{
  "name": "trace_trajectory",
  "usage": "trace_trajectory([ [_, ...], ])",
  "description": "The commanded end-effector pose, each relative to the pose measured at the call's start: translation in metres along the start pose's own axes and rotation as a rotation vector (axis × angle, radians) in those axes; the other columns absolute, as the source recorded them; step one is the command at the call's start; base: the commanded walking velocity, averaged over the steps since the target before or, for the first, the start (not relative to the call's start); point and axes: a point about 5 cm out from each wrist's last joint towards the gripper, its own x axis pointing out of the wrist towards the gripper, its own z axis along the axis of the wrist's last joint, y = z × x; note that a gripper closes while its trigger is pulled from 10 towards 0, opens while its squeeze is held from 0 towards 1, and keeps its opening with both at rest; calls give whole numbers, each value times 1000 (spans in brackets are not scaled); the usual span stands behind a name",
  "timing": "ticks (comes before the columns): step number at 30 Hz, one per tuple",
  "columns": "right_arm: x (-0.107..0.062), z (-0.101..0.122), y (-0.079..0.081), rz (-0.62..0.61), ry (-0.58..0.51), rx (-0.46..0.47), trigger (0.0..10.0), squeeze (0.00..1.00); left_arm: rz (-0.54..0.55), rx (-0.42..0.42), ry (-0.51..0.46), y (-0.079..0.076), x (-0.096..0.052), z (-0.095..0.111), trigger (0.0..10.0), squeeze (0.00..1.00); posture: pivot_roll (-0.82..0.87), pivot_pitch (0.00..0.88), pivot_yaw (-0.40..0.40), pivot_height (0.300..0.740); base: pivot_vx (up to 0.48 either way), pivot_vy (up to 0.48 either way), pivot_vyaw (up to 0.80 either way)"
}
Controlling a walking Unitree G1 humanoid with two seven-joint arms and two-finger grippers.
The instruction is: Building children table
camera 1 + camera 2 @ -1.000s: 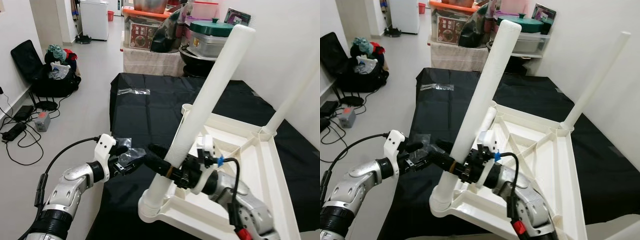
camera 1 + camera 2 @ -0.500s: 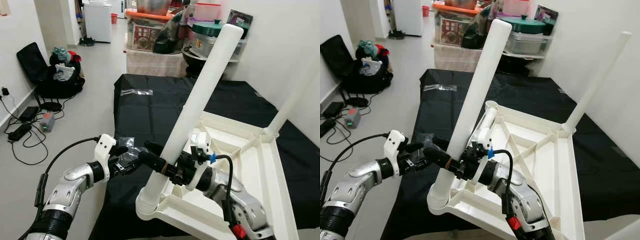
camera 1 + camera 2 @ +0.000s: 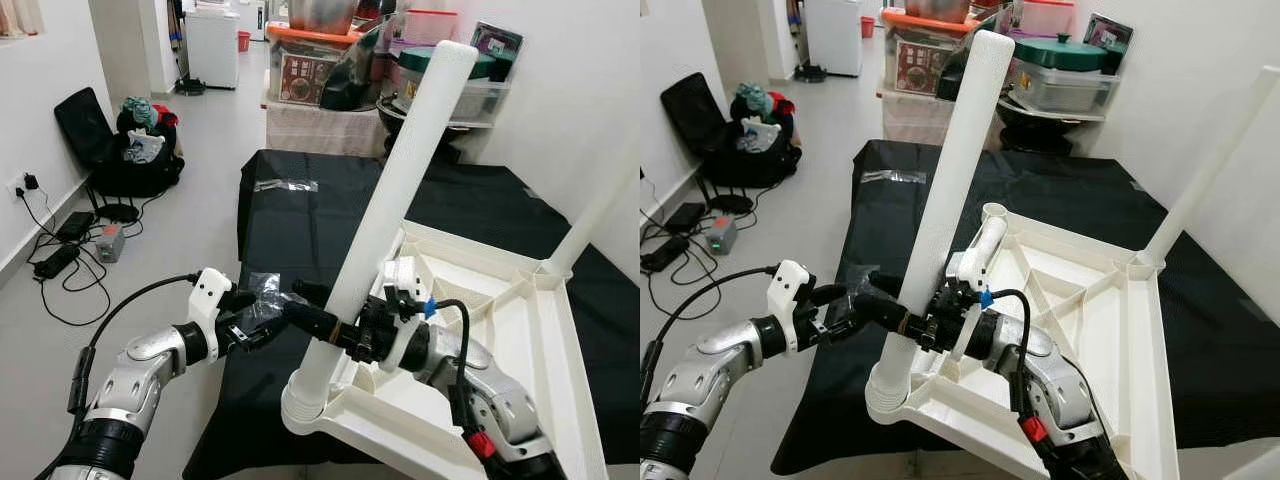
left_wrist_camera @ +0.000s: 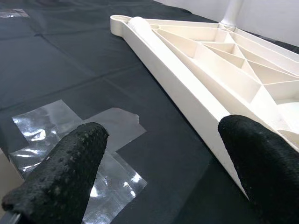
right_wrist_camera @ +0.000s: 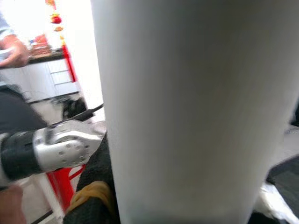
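1. The white children's table lies upside down on the black-covered surface, its ribbed underside facing up.
2. The right tool clamps the lower part of a white table leg, which stands tilted in the near corner socket.
3. A second leg rises from the far corner.
4. The left tool hovers with fingers spread wide, holding nothing, just above crossed strips of clear tape beside the table's edge.

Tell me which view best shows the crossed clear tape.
The left wrist view: the crossed clear tape lies flat on the black cloth between the left pincer's fingers. Both eye views show it partly hidden.
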Motion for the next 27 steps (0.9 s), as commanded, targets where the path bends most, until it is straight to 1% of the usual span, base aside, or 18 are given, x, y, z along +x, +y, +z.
trace_trajectory([
  [1, -13, -49, -15, -221, 228, 96, 10000, 0, -12, 9, 19, 1, 1, 0, 10000, 0, 99, 0, -100, 740, 0, 0, 0],
  [2, -12, -52, -18, -289, 241, 93, 10000, 0, -13, 8, 19, 1, 1, 1, 10000, 0, 99, 0, -100, 740, 0, 0, 0],
  [3, -13, -57, -21, -394, 267, 82, 10000, 0, -13, 7, 19, 0, 1, 0, 10000, 0, 96, 0, -97, 740, 0, 0, 0],
  [4, -14, -59, -24, -457, 284, 73, 10000, 0, -14, 7, 19, 0, 1, 0, 10000, 0, 96, 0, -97, 740, 0, 0, 0],
  [5, -14, -59, -24, -457, 284, 73, 10000, 0, -14, 7, 19, 0, 1, 0, 10000, 0, 96, 0, -97, 740, 0, 0, 0],
  [6, -15, -61, -25, -486, 293, 67, 10000, 0, -14, 6, 19, 0, 1, 0, 10000, 0, 96, 0, -97, 740, 0, 0, 0],
  [7, -17, -64, -27, -548, 311, 39, 10000, 0, -15, 5, 19, 0, 1, 0, 10000, 0, 92, 0, -98, 740, 0, 0, 0],
  [9, -21, -67, -29, -624, 340, 1, 10000, 0, -14, 4, 19, 0, 1, 0, 10000, 0, 92, 0, -97, 740, 0, 0, 0],
  [10, -28, -70, -34, -745, 347, -5, 10000, 0, -12, 3, 18, 0, 2, 0, 10000, 0, 88, 0, -95, 740, 0, 0, 0],
  [11, -28, -70, -34, -745, 347, -5, 10000, 0, -12, 3, 18, 0, 2, 0, 10000, 0, 88, 0, -95, 740, 0, 0, 0],
  [12, -29, -70, -35, -775, 347, -4, 10000, 0, -12, 3, 18, 0, 2, 0, 10000, 0, 88, 0, -95, 740, 0, 0, 0],
  [14, -37, -72, -41, -884, 348, -16, 10000, 0, -11, 1, 17, 0, 2, 0, 10000, 0, 87, 0, -95, 740, 0, 0, 0],
  [15, -37, -72, -41, -884, 348, -16, 10000, 0, -11, 1, 17, 0, 2, 0, 10000, 0, 87, 0, -95, 740, 0, 0, 0],
  [18, -42, -71, -45, -993, 357, -46, 10000, 0, -10, 0, 16, 0, 2, 0, 10000, 0, 86, 0, -95, 740, 0, 0, 0],
  [19, -42, -71, -45, -993, 357, -46, 10000, 0, -10, 0, 16, 0, 2, 0, 10000, 0, 86, 0, -95, 740, 0, 0, 0],
  [21, -43, -71, -46, -1044, 385, -77, 10000, 0, -6, -1, 15, 0, 2, -1, 10000, 0, 86, 0, -98, 740, 0, 0, 0],
  [24, -43, -71, -46, -1059, 399, -86, 10000, 0, -5, -2, 15, 0, 2, -1, 10000, 0, 87, 0, -99, 740, 0, 0, 0],
  [27, -45, -72, -49, -1110, 430, -115, 10000, 0, -3, -3, 14, 0, 1, -1, 10000, 0, 89, 0, -103, 740, 0, 0, 0],
])
